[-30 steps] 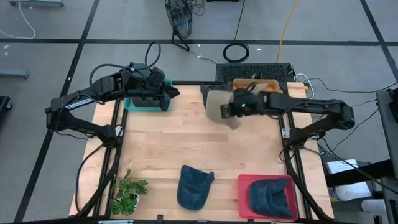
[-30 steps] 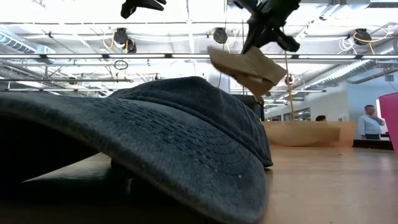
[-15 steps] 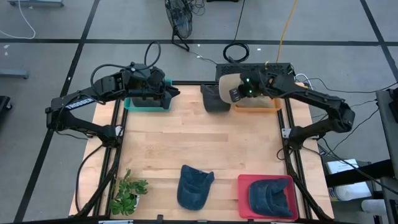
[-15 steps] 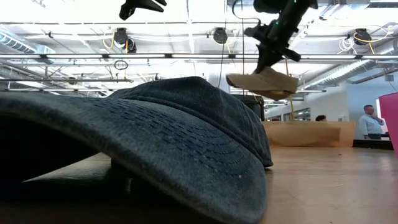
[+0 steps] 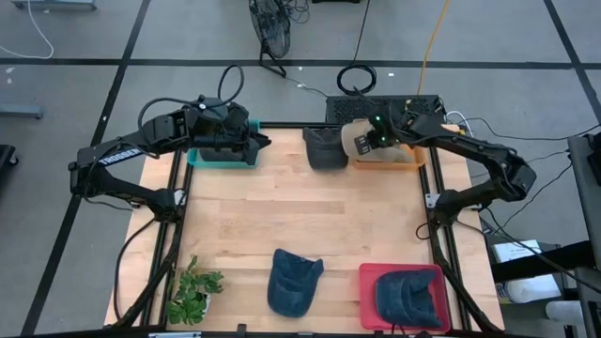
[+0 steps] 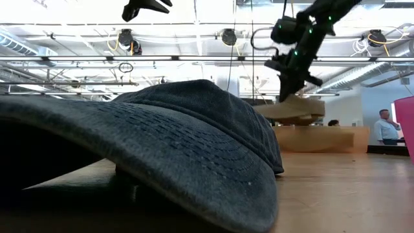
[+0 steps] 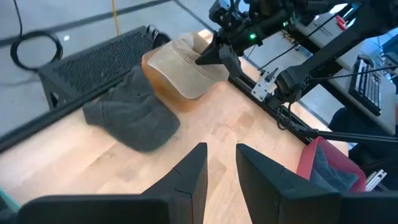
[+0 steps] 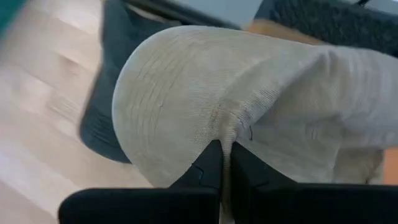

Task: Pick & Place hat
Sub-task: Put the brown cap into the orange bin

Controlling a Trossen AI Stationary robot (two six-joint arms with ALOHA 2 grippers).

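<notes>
Wooden table (image 5: 300, 225), grey tiled floor (image 5: 75, 38); maybe office behind.

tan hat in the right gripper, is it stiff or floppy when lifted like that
Probably floppy: the tan hat puckers into folds where the right gripper pinches it shut. Likely light too, since that small pinch of cloth carries it above the orange bin. Its brim looks somewhat stiffer, holding a flat curve in the low view.

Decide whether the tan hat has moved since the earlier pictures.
Yes. The tan hat, pinched by the right gripper, moved from above the table back toward the orange bin.
</notes>
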